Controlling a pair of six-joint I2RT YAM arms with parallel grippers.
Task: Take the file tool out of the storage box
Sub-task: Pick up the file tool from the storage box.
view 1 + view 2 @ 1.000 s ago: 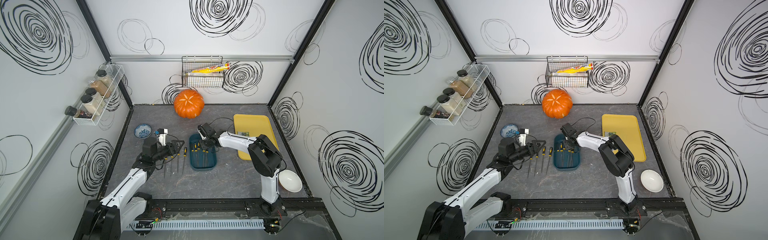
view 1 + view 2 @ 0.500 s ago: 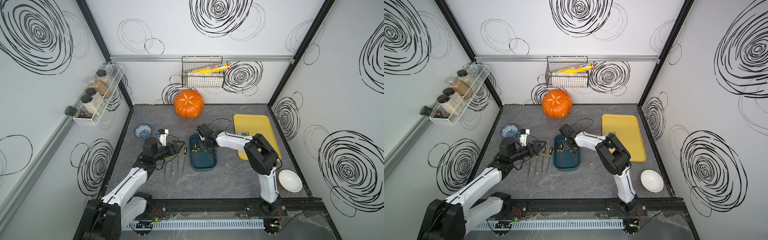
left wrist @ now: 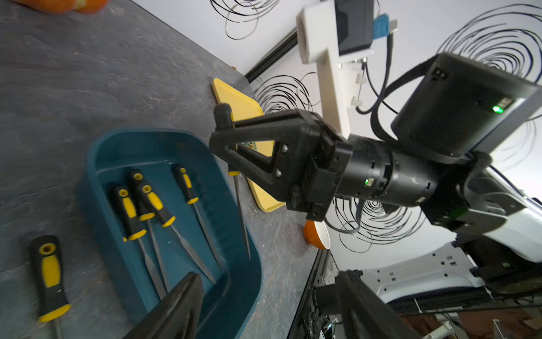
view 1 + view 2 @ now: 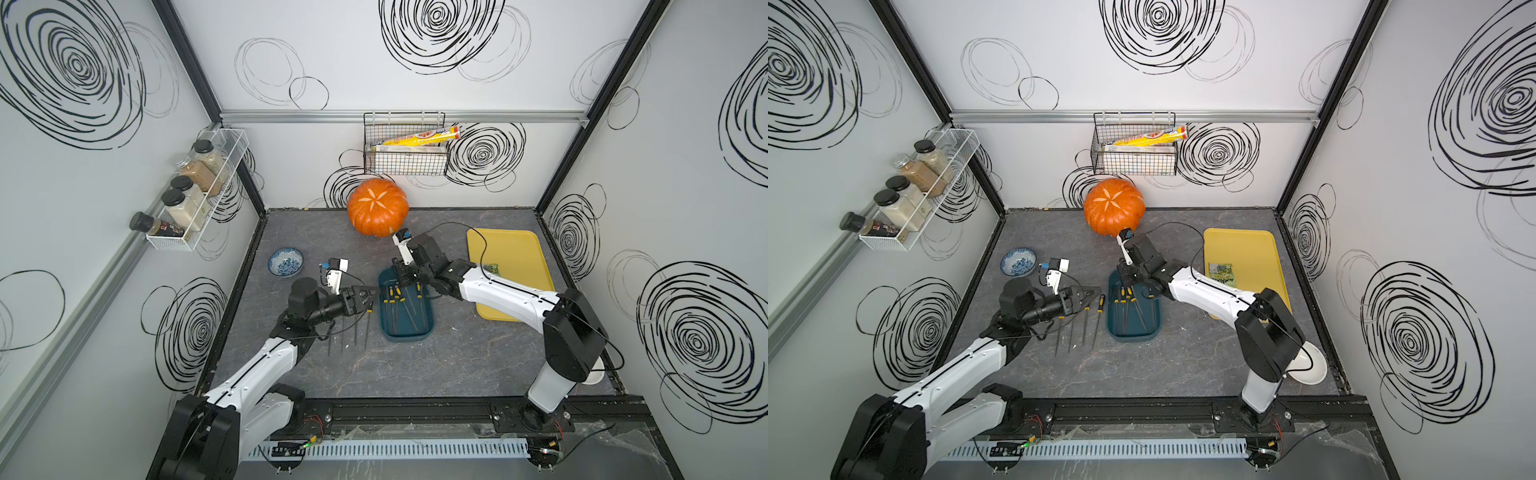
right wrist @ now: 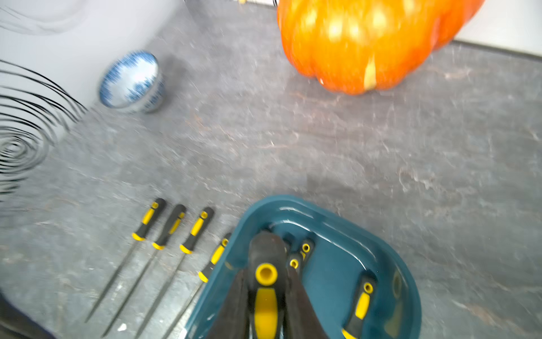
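File tool between closed fingers of right gripper

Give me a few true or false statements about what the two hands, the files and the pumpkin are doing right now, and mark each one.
1. The right hand is shut on a file tool's handle. True.
2. The left hand holds a file. False: it is open and empty.
3. Four files lie on the table beside the storage box. True.
4. The storage box is empty. False: several files lie in it.
5. The pumpkin sits inside the storage box. False: it stands on the table behind it.
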